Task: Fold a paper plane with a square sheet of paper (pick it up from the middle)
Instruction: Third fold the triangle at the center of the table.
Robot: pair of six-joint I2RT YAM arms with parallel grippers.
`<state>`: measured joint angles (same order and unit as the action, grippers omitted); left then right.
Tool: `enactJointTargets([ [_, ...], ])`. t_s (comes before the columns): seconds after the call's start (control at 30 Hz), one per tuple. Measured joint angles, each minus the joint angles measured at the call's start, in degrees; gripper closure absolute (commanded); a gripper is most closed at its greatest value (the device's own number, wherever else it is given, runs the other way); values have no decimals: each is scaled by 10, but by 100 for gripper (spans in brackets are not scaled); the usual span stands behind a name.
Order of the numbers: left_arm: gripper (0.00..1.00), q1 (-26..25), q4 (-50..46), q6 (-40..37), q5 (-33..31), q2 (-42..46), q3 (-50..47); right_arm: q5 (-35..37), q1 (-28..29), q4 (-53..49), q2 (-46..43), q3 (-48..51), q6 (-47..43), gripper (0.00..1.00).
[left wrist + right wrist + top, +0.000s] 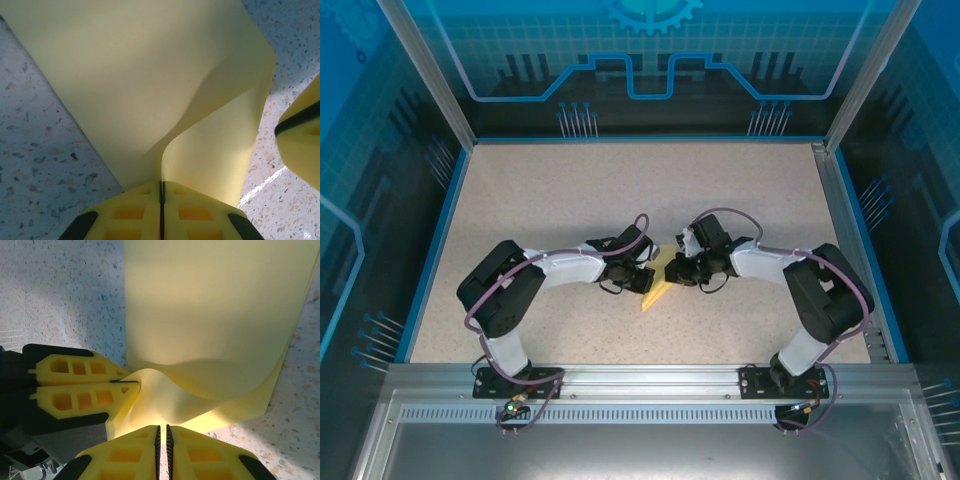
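Left jaws pinched on pale-yellow sheet (pixel 150 75); right jaws near-closed at its buckled edge, hold uncertain. Sheet between arms at mid worktop (pixel 620 200), loosely doubled; seemingly early, no dart shape yet

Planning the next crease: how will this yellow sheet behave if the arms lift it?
Probably floppy: the sheet bows into a soft curl right above the left gripper pinching it. Likely very light, since a fingertip pinch holds that curl up. It may slide on the smooth table if pushed.
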<state>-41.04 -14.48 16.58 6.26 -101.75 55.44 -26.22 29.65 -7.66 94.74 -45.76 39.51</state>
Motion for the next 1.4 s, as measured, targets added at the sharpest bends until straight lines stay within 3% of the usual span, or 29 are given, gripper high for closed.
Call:
enactJointTargets([
  [0.37, 92, 0, 0, 0, 0, 0, 0, -19, 1, 55, 21, 6, 17, 86],
  [0.8, 91, 0, 0, 0, 0, 0, 0, -14, -5, 50, 30, 0, 16, 86],
  [1.1, 91, 0, 0, 0, 0, 0, 0, 21, -27, -10, 72, -122, -22, 86],
  [1.4, 91, 0, -1, 0, 0, 0, 0, 52, -28, -73, 149, -163, -62, 86],
])
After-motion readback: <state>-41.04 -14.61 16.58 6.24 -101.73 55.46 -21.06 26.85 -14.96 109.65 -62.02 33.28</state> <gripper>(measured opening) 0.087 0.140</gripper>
